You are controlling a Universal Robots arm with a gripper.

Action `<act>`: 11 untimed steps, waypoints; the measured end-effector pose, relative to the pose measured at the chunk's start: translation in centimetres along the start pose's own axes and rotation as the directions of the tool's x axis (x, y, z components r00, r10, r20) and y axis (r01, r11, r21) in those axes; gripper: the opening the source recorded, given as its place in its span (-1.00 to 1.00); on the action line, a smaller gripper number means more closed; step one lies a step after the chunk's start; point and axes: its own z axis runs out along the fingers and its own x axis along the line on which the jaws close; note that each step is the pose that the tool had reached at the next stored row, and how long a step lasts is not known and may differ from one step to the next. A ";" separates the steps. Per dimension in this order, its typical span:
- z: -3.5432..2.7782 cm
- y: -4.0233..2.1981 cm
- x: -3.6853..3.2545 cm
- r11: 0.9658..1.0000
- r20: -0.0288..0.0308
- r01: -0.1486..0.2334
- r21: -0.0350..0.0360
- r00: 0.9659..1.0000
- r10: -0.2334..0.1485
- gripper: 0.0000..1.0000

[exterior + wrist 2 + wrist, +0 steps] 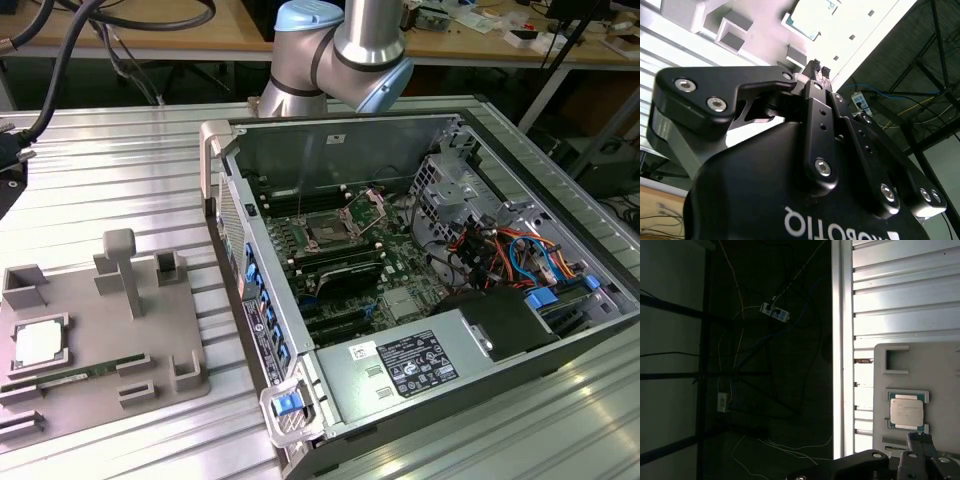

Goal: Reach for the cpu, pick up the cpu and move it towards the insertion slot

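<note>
Clenched on nothing at gripper (820, 68), clear of cpu (906, 412). Prob. light, stiff, fragile; best taken by opp. edges.

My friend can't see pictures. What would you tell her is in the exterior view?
A small silvery cpu lies in a grey tray at the exterior view's left. Beside it an open computer case shows the insertion slot, with the robot arm behind it.
</note>
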 end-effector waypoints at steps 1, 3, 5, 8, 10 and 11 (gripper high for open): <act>0.00 0.00 0.00 1.000 0.000 0.000 0.000 1.000 0.000 -0.79; 0.00 0.00 0.00 1.000 0.000 0.000 0.000 1.000 0.000 -0.65; 0.01 0.00 0.00 1.000 0.000 0.000 0.000 1.000 0.000 -0.29; 0.01 0.00 0.00 1.000 0.000 0.000 0.000 1.000 0.000 0.20; 0.02 0.00 0.00 1.000 0.000 0.000 0.000 1.000 0.000 0.32; 0.02 0.00 0.00 1.000 0.000 0.000 0.000 1.000 0.000 0.45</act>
